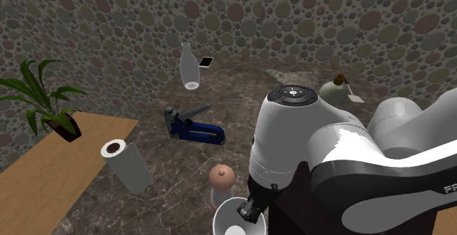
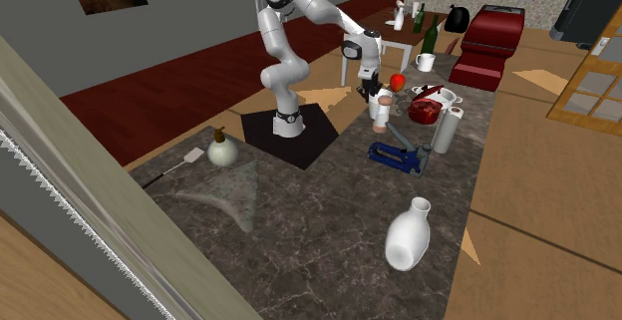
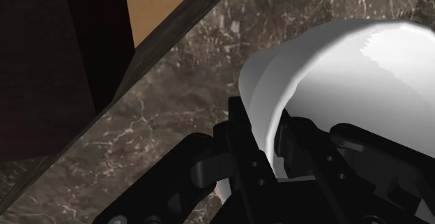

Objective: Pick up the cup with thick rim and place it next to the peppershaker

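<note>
The cup (image 1: pixel 233 219) is plain white with a thick rim, low in the shoulder view. My gripper (image 1: pixel 251 209) is shut on its rim. In the wrist view one black finger (image 3: pixel 240 142) presses the outside of the cup's (image 3: pixel 348 76) wall and the other sits inside the bowl. The pepper shaker (image 1: pixel 223 183), white with a tan rounded top, stands upright just beyond the cup, almost touching it. In the second exterior view my gripper (image 2: pixel 370 79) hangs right above the shaker (image 2: pixel 380 114). Whether the cup rests on the dark marble counter (image 1: pixel 168 171) I cannot tell.
A paper towel roll (image 1: pixel 126 165) stands to the shaker's left in the shoulder view. Farther back are a blue stapler (image 1: pixel 192 126), a white vase (image 1: pixel 189 66), a phone (image 1: pixel 206 62) and a pear-shaped bottle (image 1: pixel 336 88). A potted plant (image 1: pixel 45 102) is at far left.
</note>
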Controlling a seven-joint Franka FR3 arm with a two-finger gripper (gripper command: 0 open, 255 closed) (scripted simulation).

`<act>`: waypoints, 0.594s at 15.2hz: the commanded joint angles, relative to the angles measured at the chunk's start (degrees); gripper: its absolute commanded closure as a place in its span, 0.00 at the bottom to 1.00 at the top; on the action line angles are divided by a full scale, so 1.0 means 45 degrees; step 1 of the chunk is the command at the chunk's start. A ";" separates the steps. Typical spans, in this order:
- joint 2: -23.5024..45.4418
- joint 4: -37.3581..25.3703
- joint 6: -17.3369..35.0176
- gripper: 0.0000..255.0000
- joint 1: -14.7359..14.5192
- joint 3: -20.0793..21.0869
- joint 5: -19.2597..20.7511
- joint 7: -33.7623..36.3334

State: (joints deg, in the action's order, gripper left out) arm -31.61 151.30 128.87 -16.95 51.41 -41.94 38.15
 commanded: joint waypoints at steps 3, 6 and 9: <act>0.0006 0.0008 0.0021 1.00 -0.0001 0.0007 -0.0008 -0.0004; 0.0009 0.0008 0.0023 0.00 0.0002 0.0007 -0.0007 -0.0006; 0.0009 0.0007 0.0023 0.00 0.0002 0.0007 -0.0007 -0.0007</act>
State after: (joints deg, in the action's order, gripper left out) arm -31.57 151.34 128.97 -16.94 51.44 -41.97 38.12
